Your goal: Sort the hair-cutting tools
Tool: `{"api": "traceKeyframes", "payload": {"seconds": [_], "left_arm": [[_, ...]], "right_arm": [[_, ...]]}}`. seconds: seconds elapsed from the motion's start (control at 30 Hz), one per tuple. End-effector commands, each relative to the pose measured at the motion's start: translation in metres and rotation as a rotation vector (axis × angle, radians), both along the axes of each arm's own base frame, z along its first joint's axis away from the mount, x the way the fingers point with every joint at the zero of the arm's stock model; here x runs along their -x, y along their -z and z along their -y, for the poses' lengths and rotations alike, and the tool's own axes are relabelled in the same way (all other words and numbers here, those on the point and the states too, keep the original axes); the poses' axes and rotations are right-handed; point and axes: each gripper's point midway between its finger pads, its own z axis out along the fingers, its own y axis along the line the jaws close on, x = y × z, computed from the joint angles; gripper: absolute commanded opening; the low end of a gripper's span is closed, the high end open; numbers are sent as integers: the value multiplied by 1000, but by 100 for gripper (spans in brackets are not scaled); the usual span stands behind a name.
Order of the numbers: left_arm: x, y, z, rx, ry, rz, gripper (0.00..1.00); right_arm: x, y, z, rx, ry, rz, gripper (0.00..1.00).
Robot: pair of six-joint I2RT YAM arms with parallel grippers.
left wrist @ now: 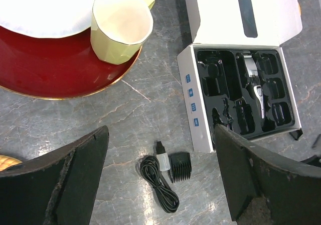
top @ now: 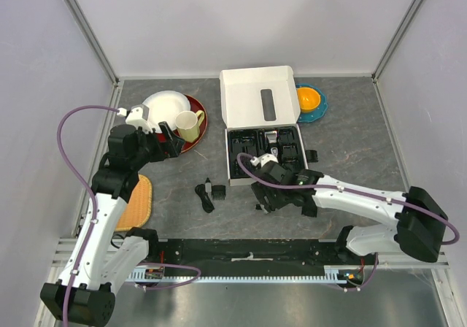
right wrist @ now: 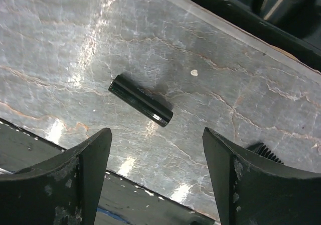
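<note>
Blue marks on the box [left wrist: 199,134] side are illegible.

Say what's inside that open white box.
The white box holds a black tray with a silver-and-black clipper in its middle slot. Other slots are too dark to judge; the left gripper hides the tray's near corner.

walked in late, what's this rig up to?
Hair-clipper kit is being sorted. The clipper already lies in the white box. The right gripper is open and empty, hovering over a small black cylinder on the table in front of the box. The left gripper is also open and empty, high up to the left of a loose comb attachment and coiled cable.
</note>
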Motion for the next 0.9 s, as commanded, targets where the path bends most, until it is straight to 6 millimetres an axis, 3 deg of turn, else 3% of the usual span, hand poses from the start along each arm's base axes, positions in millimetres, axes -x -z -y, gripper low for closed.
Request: {"api": "traceKeyframes", "payload": {"seconds": [0.0,0.43,0.57,0.7,0.87], "left_arm": [[-6,-7,2,-1,19,41,91],[-6,-4,9,11,55,12,91],[-4,-6,8,12,53,24,91],[-6,-4,10,13,61,15,91],[-7,-5,11,12,68,9,91]], "right_arm": [[7,6,-8,77,-217,-39,81],[12,39,-32,96,-366,-128,79],[13,38,-46,78,-437,-144,71],[6,35,-55,91,-481,-134,70],[7,49,-56,129,-506,-177,69]]}}
